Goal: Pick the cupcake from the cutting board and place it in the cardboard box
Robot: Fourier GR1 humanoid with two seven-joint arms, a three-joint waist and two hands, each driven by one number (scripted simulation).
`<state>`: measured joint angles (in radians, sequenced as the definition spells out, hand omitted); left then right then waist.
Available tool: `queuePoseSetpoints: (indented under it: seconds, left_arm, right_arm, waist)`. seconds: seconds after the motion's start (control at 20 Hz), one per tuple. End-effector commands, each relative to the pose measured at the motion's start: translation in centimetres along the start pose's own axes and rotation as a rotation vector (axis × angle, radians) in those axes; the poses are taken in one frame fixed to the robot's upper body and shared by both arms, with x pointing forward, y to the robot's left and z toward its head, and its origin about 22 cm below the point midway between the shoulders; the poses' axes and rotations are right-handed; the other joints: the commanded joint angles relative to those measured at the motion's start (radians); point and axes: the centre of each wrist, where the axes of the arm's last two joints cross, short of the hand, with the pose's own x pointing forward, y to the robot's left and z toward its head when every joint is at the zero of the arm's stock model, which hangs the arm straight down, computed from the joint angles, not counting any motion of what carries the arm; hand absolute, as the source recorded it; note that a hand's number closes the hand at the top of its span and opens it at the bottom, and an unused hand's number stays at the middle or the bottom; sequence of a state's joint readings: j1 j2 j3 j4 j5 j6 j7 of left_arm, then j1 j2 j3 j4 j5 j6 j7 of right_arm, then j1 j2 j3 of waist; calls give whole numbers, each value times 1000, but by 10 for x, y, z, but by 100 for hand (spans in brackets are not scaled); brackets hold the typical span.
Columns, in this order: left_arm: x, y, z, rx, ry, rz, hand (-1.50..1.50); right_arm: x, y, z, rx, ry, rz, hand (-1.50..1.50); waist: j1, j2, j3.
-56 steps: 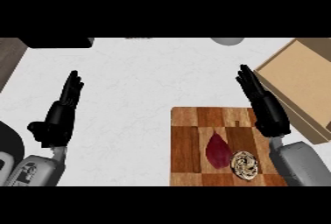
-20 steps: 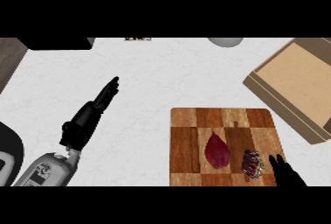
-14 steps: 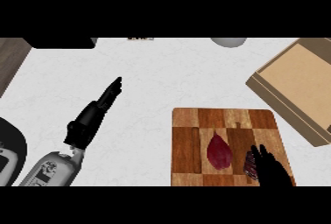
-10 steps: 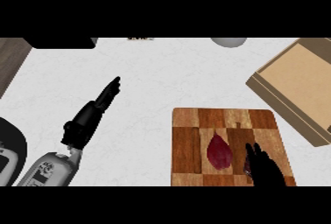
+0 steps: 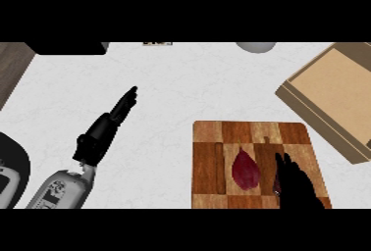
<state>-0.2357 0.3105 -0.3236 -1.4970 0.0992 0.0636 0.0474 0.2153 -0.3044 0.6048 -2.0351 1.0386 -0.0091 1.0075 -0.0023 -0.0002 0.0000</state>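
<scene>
A wooden cutting board (image 5: 217,139) lies at the lower right of the head view. My right hand (image 5: 296,185) comes in from the lower edge and lies over the board's right side, fingers stretched forward. It covers the cupcake almost entirely; only a dark sliver (image 5: 276,185) shows at its left edge. A dark red, leaf-shaped item (image 5: 246,169) lies just left of the hand. The open cardboard box (image 5: 340,93) stands at the right edge, beyond the board. My left hand (image 5: 107,130) rests open over the counter at the left, fingers pointing up and to the right.
A grey bowl (image 5: 255,46) and a dark object (image 5: 65,47) sit at the counter's far edge. A dark wooden strip (image 5: 11,63) borders the counter's left side. A black rounded shape (image 5: 11,162) shows at the lower left.
My right hand has come down from beside the box onto the board and moved over the cupcake, hiding it. My left hand has tilted to the right and then stayed still.
</scene>
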Motion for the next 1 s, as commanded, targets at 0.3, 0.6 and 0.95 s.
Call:
queuePoseSetpoints:
  seconds: [0.3, 0.6, 0.95]
  left_arm:
    - [12, -2, 5, -3, -12, 15, 0]
    - [20, 10, -14, -4, -10, -2, 0]
    - [5, 9, -7, -1, -3, 5, 0]
  right_arm:
    - [15, 19, -23, 45, 43, 25, -150]
    - [4, 34, -15, 91, 56, 55, -150]
    - [-24, 43, -23, 103, 79, 49, -150]
  waist:
    - [4, 0, 0]
    - [-1, 0, 0]
    - [-2, 0, 0]
